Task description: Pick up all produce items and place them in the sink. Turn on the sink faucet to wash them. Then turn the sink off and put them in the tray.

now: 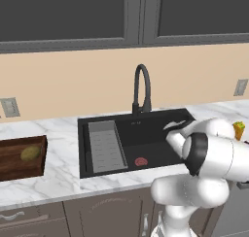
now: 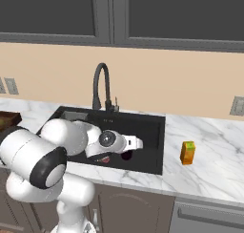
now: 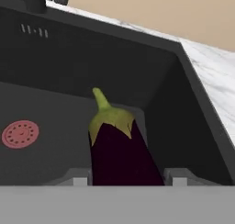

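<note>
We had our pincer (image 3: 126,181) clamped on the purple eggplant (image 3: 120,149) inside the sink (image 3: 69,58), ready to carry it to the tray (image 1: 14,158), where the yellow piece (image 1: 30,153) already lay.

we are in a rendered home kitchen: a white marble worktop (image 1: 58,175) holds a recessed black sink (image 1: 160,122) with a gooseneck faucet (image 1: 141,88), dark wall cupboards (image 1: 68,17) hang above a beige backsplash (image 1: 73,80), and brown cabinet fronts (image 1: 97,214) sit below.
</note>
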### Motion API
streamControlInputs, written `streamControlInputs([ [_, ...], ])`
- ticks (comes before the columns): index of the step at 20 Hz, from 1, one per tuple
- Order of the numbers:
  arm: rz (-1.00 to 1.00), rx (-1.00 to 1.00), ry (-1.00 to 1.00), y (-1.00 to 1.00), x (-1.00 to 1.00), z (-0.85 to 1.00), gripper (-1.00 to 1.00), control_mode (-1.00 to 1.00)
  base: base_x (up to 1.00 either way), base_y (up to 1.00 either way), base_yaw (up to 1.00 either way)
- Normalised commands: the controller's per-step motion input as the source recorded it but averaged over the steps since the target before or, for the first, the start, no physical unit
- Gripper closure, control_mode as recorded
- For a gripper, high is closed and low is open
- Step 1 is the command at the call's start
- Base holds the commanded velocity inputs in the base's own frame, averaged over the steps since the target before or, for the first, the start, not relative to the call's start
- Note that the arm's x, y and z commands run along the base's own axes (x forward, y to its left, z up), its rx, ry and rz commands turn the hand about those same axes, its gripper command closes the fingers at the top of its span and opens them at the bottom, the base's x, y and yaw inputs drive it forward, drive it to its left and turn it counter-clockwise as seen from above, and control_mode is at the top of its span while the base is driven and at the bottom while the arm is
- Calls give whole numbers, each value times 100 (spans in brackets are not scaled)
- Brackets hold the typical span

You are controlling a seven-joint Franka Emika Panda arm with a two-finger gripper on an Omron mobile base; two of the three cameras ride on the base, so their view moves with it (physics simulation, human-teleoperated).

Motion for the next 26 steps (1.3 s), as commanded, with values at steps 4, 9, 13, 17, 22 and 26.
streamControlInputs([
  [4, 0, 0, 0, 3, -16, 97, 100, -100, 0, 0, 0],
  [9, 0, 0, 0, 0, -24, 99, 100, -100, 0, 0, 0],
  [13, 0, 0, 0, 2, -37, 85, 100, -100, 0, 0, 0],
  [17, 0, 1, 4, 10, -49, 69, 100, -100, 0, 0, 0],
  [22, 0, 3, 14, 31, -51, 36, 100, -100, 0, 0, 0],
  [26, 0, 5, 14, 51, -54, 15, 100, -100, 0, 0, 0],
])
